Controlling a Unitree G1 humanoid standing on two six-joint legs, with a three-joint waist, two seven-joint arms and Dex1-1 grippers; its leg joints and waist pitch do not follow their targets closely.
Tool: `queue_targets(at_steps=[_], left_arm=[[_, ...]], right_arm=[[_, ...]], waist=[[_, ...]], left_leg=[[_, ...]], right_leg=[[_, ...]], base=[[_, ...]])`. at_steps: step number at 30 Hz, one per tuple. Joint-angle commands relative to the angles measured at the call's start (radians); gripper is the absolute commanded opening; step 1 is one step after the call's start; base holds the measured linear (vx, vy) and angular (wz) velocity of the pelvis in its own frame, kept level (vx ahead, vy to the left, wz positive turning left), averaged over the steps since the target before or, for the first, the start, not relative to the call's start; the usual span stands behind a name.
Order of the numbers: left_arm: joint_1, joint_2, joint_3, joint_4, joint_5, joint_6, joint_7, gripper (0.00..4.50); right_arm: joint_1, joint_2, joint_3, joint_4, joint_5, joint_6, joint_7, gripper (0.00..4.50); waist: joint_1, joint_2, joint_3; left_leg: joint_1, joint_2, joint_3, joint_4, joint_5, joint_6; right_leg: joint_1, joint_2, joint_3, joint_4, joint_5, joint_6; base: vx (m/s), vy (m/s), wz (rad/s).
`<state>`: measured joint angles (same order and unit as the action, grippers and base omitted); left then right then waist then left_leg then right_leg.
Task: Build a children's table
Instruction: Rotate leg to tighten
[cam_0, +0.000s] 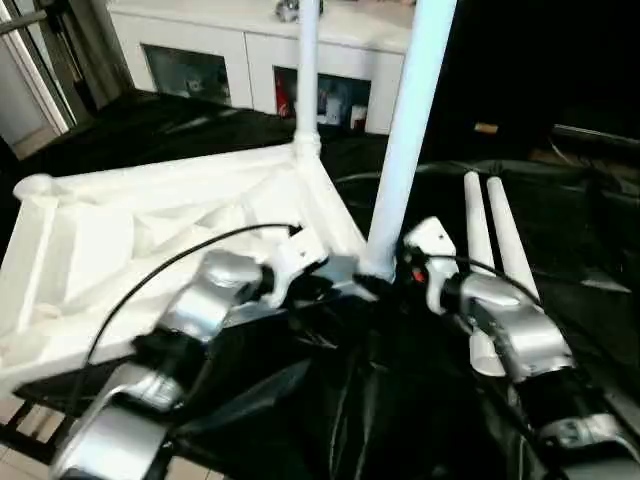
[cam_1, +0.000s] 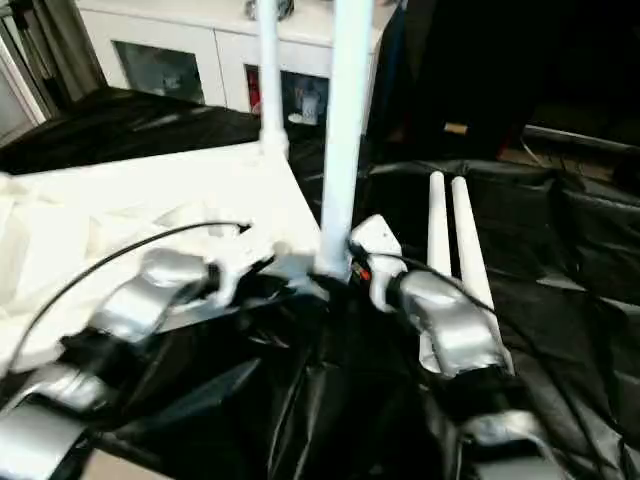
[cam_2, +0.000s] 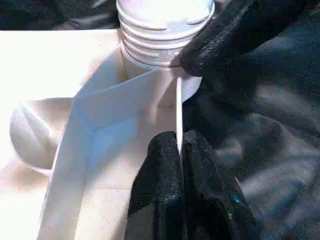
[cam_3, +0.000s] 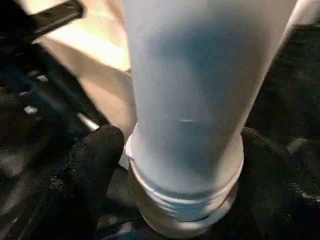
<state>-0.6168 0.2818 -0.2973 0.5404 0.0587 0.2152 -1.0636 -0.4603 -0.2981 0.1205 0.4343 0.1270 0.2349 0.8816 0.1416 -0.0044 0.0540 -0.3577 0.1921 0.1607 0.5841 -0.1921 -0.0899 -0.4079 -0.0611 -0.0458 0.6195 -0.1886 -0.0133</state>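
- The tabletop (cam_0: 150, 250) lay upside down on the black-draped table (cam_0: 560, 260), filling the left half of the head view, its ribbed underside up.
- One leg (cam_0: 307, 70) stood upright in the far corner socket at top centre; a second leg (cam_0: 410, 140) stood in the near corner, centre of frame, with screw threads visible above the socket in the left wrist view.
- Two spare legs (cam_0: 490, 260) lay side by side on the cloth at right of centre.
- The left gripper (cam_2: 180, 150) was clamped together on a thin rim of the tabletop just beside that near socket.
- The right gripper (cam_3: 175, 165) had its black fingers (cam_3: 95, 160) spread apart either side of the near leg's base, apparently not pressing it.
- Judged risk: with threads visible, the leg looked not fully seated. With nothing gripping it, it might lean or tip out of the socket.
- A second risk: the left hold was on a narrow plastic edge, so a twist of the leg could slip the tabletop free or skew the threads.
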Motion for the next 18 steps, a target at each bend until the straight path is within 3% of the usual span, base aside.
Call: queue_targets(at_steps=[1,3,7,18], left_arm=[[0.008,-0.012,-0.016,-0.072,-0.071,-0.045,-0.068,0.00],[0.024,0.003,-0.018,-0.099,-0.077,-0.035,-0.096,0.00],[0.047,0.020,-0.017,-0.137,-0.087,-0.019,-0.124,0.00],[0.069,0.032,-0.020,-0.172,-0.080,0.003,-0.121,0.00]], right_arm=[[0.010,-0.004,0.019,-0.030,0.025,0.000,0.047,3.80],[0.013,-0.019,0.020,-0.034,0.029,-0.007,0.065,3.80],[0.020,-0.033,0.022,-0.039,0.043,-0.015,0.109,3.80],[0.049,-0.028,0.043,-0.065,0.051,-0.004,0.138,2.93]], waist=[[0.000,-0.014,-0.063],[0.002,-0.012,-0.063],[0.003,-0.014,-0.063],[0.004,-0.015,-0.063]], left_leg=[[-0.001,0.036,-0.002,-0.066,-0.128,0.058],[0.005,0.037,0.001,-0.064,-0.127,0.061],[0.000,0.036,0.000,-0.065,-0.126,0.060],[0.000,0.034,0.002,-0.065,-0.122,0.057]], right_leg=[[0.056,-0.083,0.044,-0.073,-0.181,-0.196],[0.051,-0.081,0.044,-0.073,-0.162,-0.207],[0.056,-0.080,0.042,-0.069,-0.146,-0.210],[0.055,-0.080,0.043,-0.073,-0.180,-0.193]], base=[[0.000,0.000,0.00],[0.000,0.000,0.00],[0.000,0.000,0.00],[0.000,0.000,0.00]])
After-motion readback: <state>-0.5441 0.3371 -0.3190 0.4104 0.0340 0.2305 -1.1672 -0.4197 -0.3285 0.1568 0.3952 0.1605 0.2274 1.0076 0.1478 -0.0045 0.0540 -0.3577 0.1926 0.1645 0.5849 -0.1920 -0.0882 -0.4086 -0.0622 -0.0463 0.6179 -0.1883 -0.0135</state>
